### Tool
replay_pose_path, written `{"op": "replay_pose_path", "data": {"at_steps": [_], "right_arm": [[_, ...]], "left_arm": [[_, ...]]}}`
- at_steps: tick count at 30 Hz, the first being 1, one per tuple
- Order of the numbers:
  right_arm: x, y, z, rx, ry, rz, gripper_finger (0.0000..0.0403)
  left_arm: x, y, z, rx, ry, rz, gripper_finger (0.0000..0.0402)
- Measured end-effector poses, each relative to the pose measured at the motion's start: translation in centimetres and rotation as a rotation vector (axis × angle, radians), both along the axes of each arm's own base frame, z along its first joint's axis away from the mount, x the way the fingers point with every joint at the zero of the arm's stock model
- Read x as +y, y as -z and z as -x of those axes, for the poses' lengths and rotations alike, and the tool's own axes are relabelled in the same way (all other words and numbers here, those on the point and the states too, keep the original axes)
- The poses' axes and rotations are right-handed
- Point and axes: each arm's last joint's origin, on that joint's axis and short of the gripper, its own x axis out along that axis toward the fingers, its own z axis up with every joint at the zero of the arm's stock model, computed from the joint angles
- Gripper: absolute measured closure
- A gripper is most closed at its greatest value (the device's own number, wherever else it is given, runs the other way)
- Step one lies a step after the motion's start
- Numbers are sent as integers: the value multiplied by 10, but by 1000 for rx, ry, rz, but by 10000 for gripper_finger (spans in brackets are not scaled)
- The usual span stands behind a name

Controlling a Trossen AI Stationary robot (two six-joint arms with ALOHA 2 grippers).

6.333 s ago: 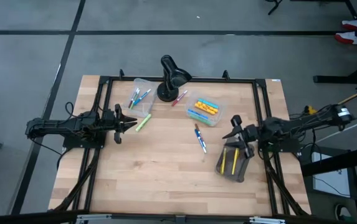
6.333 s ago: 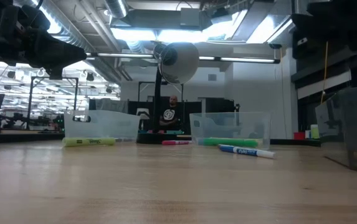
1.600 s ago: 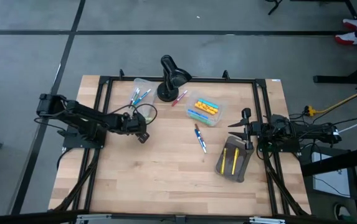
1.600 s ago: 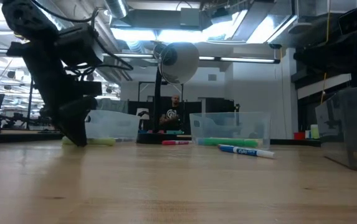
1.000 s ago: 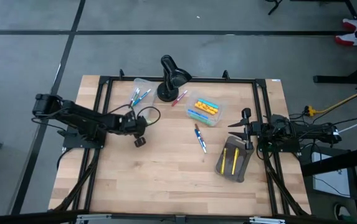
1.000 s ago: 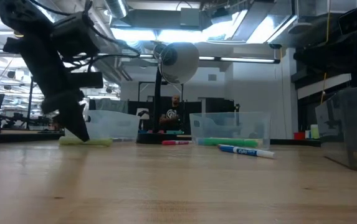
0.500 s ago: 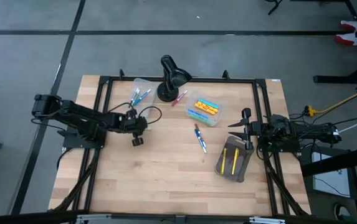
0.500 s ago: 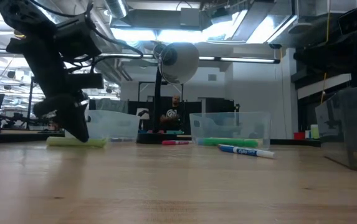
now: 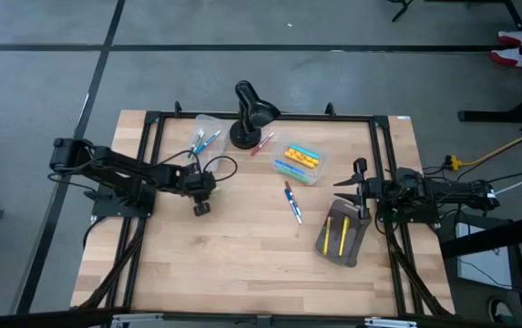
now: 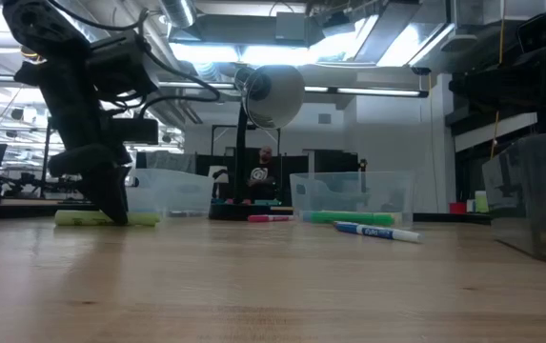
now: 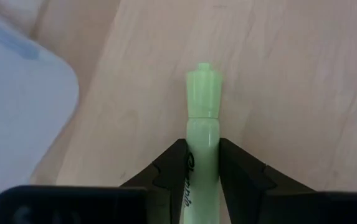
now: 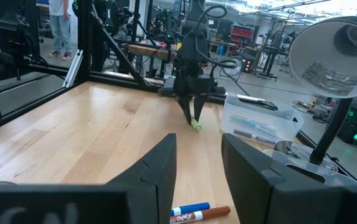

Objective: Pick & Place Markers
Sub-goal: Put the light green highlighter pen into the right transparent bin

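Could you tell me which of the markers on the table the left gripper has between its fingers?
It is the light green marker, clamped in the left gripper near the clear bin. The blue marker and pink marker lie loose on the wood.

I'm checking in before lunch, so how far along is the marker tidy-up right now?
Partly done. Some markers already lie in the left clear bin and the right clear bin. In hand: the left gripper is shut on the green highlighter on the table. Left: the blue marker and the pink marker. The right gripper waits, open, by the grey pouch.
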Motion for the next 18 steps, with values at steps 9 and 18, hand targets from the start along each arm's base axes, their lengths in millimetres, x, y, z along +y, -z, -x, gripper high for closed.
{"op": "replay_pose_path", "data": {"at_steps": [9,18], "right_arm": [[0,0,0,0,0,0,276],[0,0,0,-1,0,0,276]], "left_arm": [[-1,5,-2,-6,-104,63,318],[-2,-6,-16,-111,-134,122,338]]}}
